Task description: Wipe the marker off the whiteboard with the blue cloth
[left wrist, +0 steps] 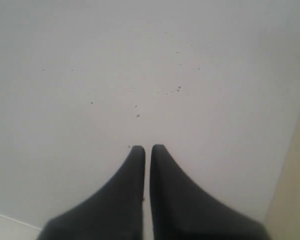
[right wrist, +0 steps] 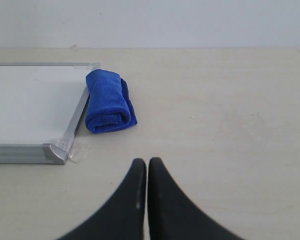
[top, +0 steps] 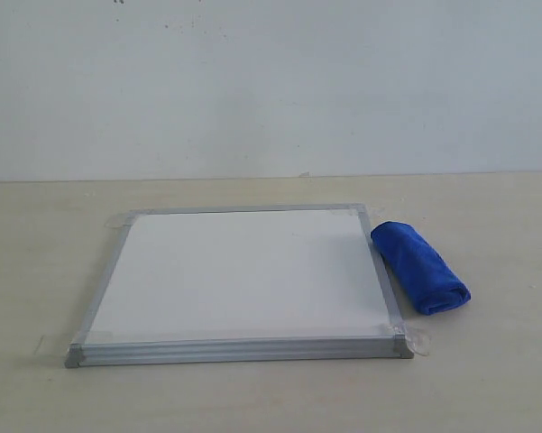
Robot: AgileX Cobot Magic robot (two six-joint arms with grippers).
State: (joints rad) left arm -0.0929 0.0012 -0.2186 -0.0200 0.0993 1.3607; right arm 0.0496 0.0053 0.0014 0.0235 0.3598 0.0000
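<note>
The whiteboard (top: 239, 275) lies flat on the table, silver-framed, with clear tape at its corners; its white face shows no red marker line in any view. The blue cloth (top: 419, 266) is a rolled bundle lying against the board's right edge, also seen as the blue cloth (right wrist: 109, 101) beside the whiteboard (right wrist: 30, 102) in the right wrist view. My right gripper (right wrist: 148, 161) is shut and empty, hovering over bare table short of the cloth. My left gripper (left wrist: 147, 147) is shut and empty, facing a plain speckled white surface. Neither gripper shows in the exterior view.
The beige table (top: 487, 361) extends on all sides of the board. A white wall (top: 271, 81) rises behind the table's far edge. A loose piece of clear tape (right wrist: 77, 152) sticks out at the board's near right corner.
</note>
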